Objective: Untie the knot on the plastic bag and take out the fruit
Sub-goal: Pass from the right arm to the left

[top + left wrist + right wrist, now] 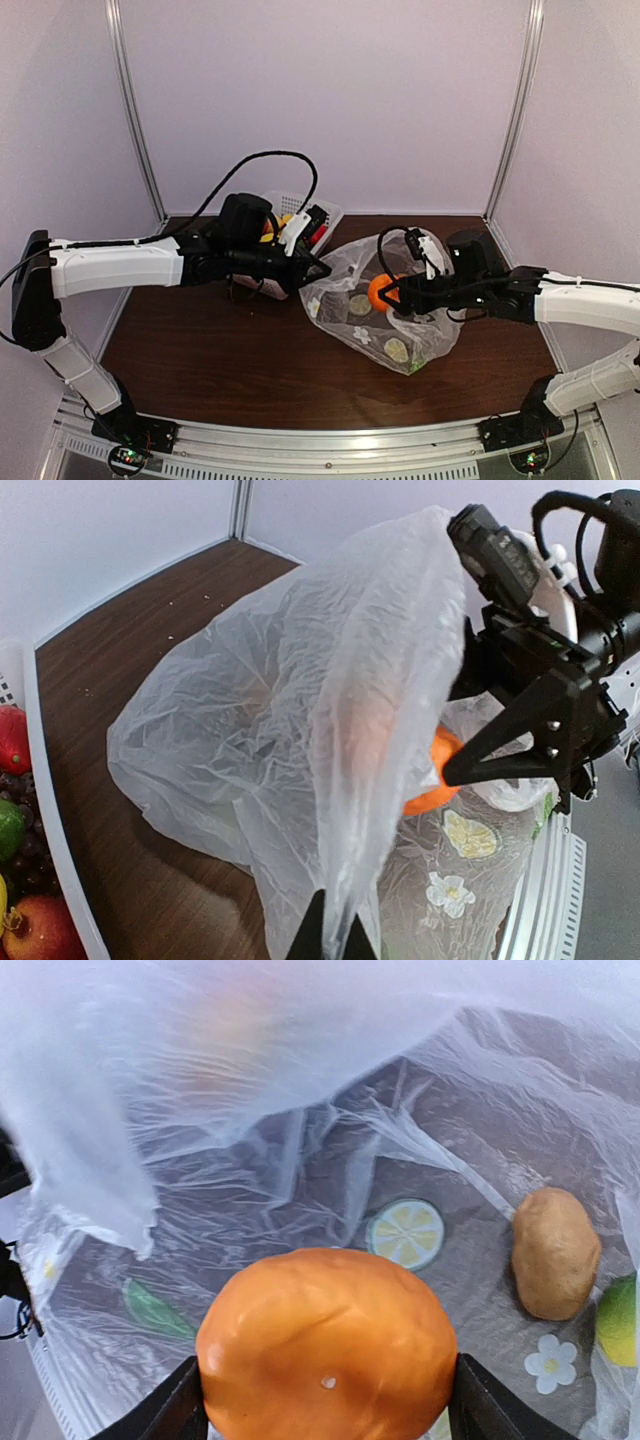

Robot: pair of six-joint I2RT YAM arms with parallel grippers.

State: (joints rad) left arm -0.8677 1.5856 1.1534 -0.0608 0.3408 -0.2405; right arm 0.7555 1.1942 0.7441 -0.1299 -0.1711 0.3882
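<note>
The plastic bag (345,285) lies open at mid-table, printed with flowers and lime slices. My left gripper (318,270) is shut on the bag's upper film and holds it lifted; in the left wrist view the fingertips (322,930) pinch the film (290,700). My right gripper (388,293) reaches into the bag's mouth, shut on the orange fruit (380,290), which fills the right wrist view (325,1345) between the fingers. A brown oval fruit (555,1250) and a yellow-green fruit (622,1320) lie on the bag's film at the right. No knot shows. The red fruit is in view.
A white lattice basket (330,212) with other fruit stands behind the left gripper; its rim (55,820) shows in the left wrist view, with red and green fruit and grapes inside. Pale booth walls and metal posts close the table's back and sides.
</note>
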